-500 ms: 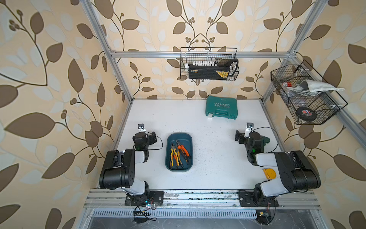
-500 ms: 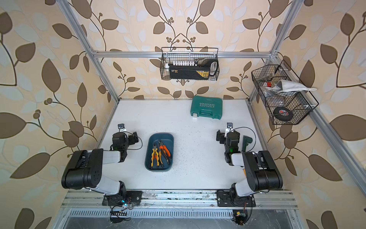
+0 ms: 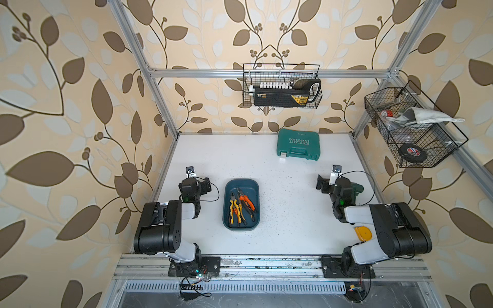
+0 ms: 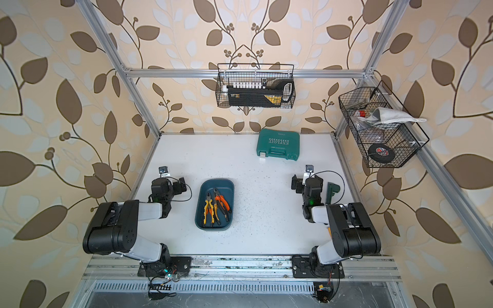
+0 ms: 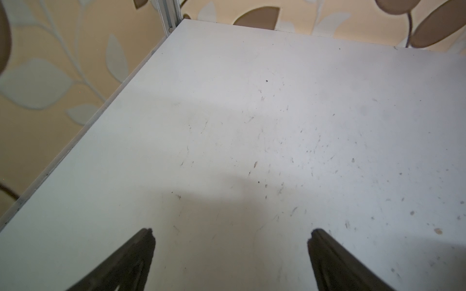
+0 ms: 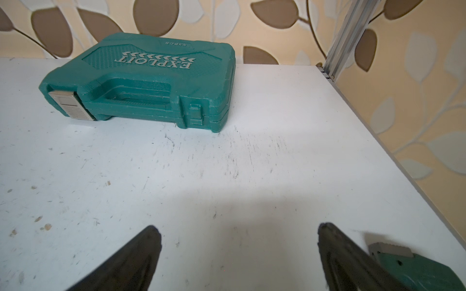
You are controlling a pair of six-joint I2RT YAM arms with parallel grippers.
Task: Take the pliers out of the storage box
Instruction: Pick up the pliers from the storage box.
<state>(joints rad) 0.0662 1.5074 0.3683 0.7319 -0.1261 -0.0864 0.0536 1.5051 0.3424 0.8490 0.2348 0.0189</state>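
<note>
Teal box [image 3: 241, 182] sits on the white table [image 3: 240, 160] between the two arms. The pliers [image 3: 241, 210] lie inside it, side by side, noses pointing to the far wall. They have dark metal noses and yellow or orange handles with black. The left gripper [image 5: 230, 231] is near the box, the right gripper [image 6: 238, 228] well apart. Both are wide open and hold nothing.
</note>
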